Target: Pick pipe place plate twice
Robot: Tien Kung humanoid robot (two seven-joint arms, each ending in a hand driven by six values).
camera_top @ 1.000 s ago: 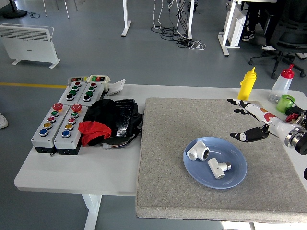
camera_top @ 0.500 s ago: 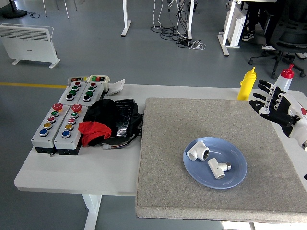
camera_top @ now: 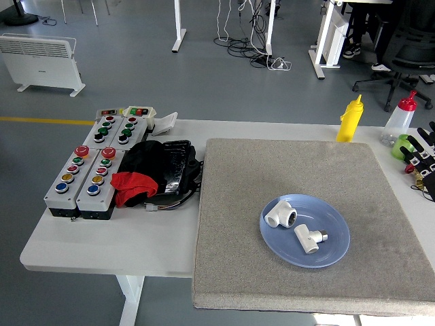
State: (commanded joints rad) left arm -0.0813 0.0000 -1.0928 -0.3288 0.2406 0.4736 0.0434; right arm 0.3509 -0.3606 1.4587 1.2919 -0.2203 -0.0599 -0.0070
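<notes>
Since both pipes (camera_top: pixel 280 216) (camera_top: pixel 309 238) lie on the plate (camera_top: pixel 333 254), the right hand (camera_top: pixel 423 157), fingers spread and empty, should retreat clear.

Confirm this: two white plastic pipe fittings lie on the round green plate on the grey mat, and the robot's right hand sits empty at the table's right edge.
One detail is wrong: the round plate is blue, not green. The head view shows it on the grey mat holding both white plastic pipe fittings. The rest stands: the right hand is at the right edge, holding nothing.
</notes>
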